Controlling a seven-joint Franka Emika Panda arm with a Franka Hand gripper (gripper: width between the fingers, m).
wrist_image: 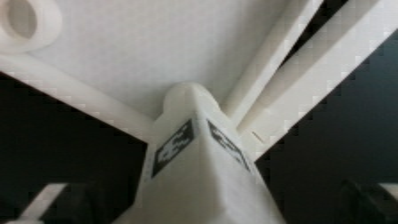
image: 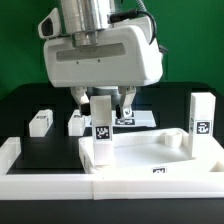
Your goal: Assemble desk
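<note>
1. Labels: only b/w square tags, on all four leg blocks (image: 102,128) (wrist_image: 192,160), flat white piece behind panel and near rim of desk panel (image: 150,156) (wrist_image: 125,60). No legible text.
2. Gripper (image: 102,104) open around leg block, upright at panel's near corner on exterior view's left. Seating unclear.
3. Standing leg block: panel's right side.
4. Outer loose leg block (image: 40,122) and inner loose leg block (image: 76,124) lie on black table (image: 40,145), far left.
5. White bar (image: 8,152) edges table left.

Black table (image: 50,150), rimmed white panel (image: 140,150) lying flat, loose leg block (image: 40,122), second leg block (image: 76,124)
</note>
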